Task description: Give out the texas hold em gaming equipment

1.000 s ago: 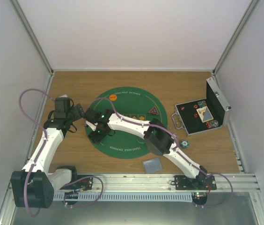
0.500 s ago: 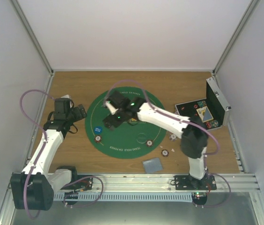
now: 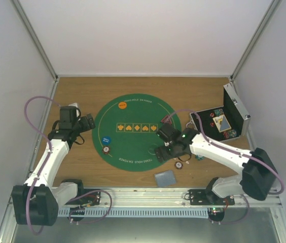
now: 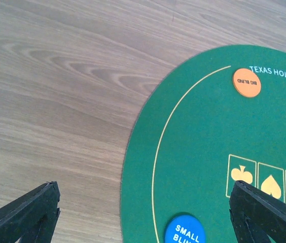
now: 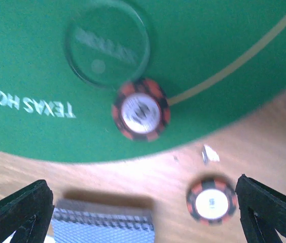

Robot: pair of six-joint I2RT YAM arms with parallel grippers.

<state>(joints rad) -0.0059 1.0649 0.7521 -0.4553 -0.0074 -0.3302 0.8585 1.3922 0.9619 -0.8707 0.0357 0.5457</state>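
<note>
**Left gripper** (image 4: 143,200): the fingers are apart with nothing between them. It hovers over the left rim of the green felt mat (image 4: 199,152), where it was one second ago. The orange BIG BLIND disc (image 4: 247,82) lies well ahead of the fingers. The blue SMALL BLIND disc (image 4: 185,232) lies between them, nearer the finger on the right of the wrist view.

**Left seat:** in the overhead view the left red chip (image 3: 106,150) lies just beside the blue disc. One second ago the right arm covered this spot. Half a second ago the arm had lifted and both pieces were in place. This seat appears to be served.

**Right gripper** (image 5: 143,195): it has crossed from the mat's left side, over the centre, to the near-right rim. The fingers are apart and hold nothing.
- Ahead of the fingers, on the felt: a clear round disc (image 5: 107,43), its lettering blurred, with the red chip on the felt (image 5: 141,109) touching or just beside it.
- Near the finger on the right of the wrist view: the red chip on the wood (image 5: 213,200), off the mat.
- Just beside the opposite finger: the deck of cards (image 5: 102,225).

The retreat probably begins a new pick. The chip on the wood or the deck is the likely target.
</note>
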